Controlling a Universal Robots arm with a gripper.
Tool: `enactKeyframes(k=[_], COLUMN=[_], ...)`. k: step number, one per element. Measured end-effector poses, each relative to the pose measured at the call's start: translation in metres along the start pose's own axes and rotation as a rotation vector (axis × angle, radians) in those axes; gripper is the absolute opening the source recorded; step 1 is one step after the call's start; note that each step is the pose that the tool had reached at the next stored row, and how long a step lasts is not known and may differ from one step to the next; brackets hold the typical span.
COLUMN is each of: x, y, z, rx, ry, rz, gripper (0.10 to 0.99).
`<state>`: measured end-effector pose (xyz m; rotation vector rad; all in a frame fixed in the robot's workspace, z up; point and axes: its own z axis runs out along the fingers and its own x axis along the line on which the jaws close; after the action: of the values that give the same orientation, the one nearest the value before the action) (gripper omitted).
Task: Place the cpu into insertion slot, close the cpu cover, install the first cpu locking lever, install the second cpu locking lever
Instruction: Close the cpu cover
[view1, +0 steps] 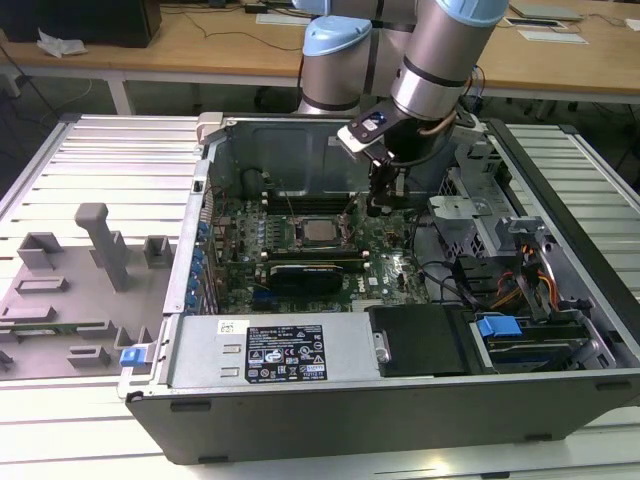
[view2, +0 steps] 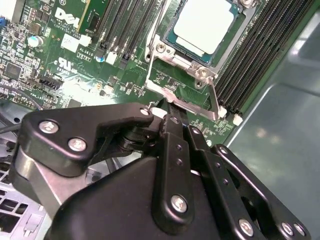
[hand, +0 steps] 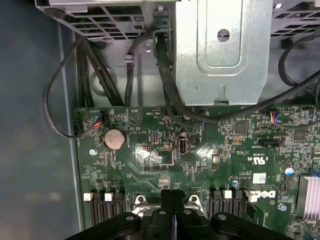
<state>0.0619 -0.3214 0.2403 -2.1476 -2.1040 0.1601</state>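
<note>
**Pincer pressed together beside the seated cpu**

Your gripper (view1: 383, 207) hangs low over the motherboard (hand: 210, 150) inside the open computer case (view1: 400, 410). In the first wrist view its two black fingers (hand: 166, 200) are pressed flat against each other. You cannot tell whether anything thin is caught between them.

In the second wrist view the fingertips sit right at the silvery edge of the insertion slot (view2: 176, 64), close to a thin metal lever rod (view2: 214, 97) that runs along the socket's side.

The cpu (view2: 204, 24) lies flat in that slot, its pale top showing, with silvery metal framing it. The pictures do not show whether the frame is latched.

In the exterior view the cpu (view1: 320, 232) is just beside the gripper, at about 8 o'clock from it. The black expansion card (view1: 315, 270) lies a little further out, at about 7 o'clock. The blue-tabbed drive (view1: 495, 327) is at 4 o'clock, well apart. The long memory slots (view2: 260, 55) run alongside the socket. A grey parts holder (view1: 60, 290) lies outside the case at 9 o'clock.
</note>
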Motion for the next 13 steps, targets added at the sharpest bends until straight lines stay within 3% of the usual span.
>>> enactKeyframes(k=[13], x=[-0.0004], y=[-0.0193], z=[0.0033], rx=[-0.003], ry=[0.0001], rz=[0.0], gripper=[0.106])
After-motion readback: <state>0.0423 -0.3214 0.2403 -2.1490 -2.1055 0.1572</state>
